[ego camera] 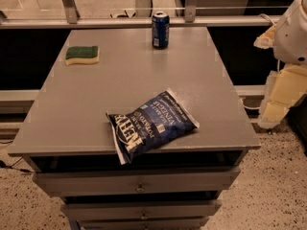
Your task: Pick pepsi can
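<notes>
Pepsi can [160,30] is standing upright at the far edge of the worktop [96,109], nothing touching it. Gripper [280,97] is hanging off the worktop's right side, well apart from the can; it is open. Chip bag [151,126] is lying at the near edge, sponge [82,54] at far left. Judging progress: approach, grip and lift are all remaining.

White arm [293,30], cream jaws at right edge
</notes>
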Robot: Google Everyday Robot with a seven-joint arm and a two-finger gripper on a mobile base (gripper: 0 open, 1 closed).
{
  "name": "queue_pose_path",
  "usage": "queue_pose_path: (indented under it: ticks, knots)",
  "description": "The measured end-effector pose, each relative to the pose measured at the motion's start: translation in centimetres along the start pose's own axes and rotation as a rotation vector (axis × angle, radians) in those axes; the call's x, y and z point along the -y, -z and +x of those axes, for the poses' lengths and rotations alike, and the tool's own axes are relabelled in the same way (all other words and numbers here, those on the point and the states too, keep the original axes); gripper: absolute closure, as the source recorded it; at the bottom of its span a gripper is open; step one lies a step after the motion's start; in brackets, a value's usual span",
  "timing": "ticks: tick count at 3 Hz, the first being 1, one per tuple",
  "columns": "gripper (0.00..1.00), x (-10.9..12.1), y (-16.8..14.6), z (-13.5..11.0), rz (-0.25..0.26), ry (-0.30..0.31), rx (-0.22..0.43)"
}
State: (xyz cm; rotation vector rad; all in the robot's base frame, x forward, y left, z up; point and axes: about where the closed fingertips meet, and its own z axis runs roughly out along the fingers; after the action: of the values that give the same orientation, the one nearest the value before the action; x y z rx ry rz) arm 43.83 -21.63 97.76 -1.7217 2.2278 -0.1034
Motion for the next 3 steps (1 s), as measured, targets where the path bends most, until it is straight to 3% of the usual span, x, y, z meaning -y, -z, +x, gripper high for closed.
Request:
queue_pose_path:
  ticks: [1, 2, 3]
  knots:
    - [0.0, 0.0, 0.0, 0.0, 0.0, 0.0, 0.0]
    - [0.0, 1.5, -0.7, -0.1, 0.027, 0.002, 0.04]
    - [0.0, 5.8, -2.7, -0.2, 0.082, -0.04, 0.164]
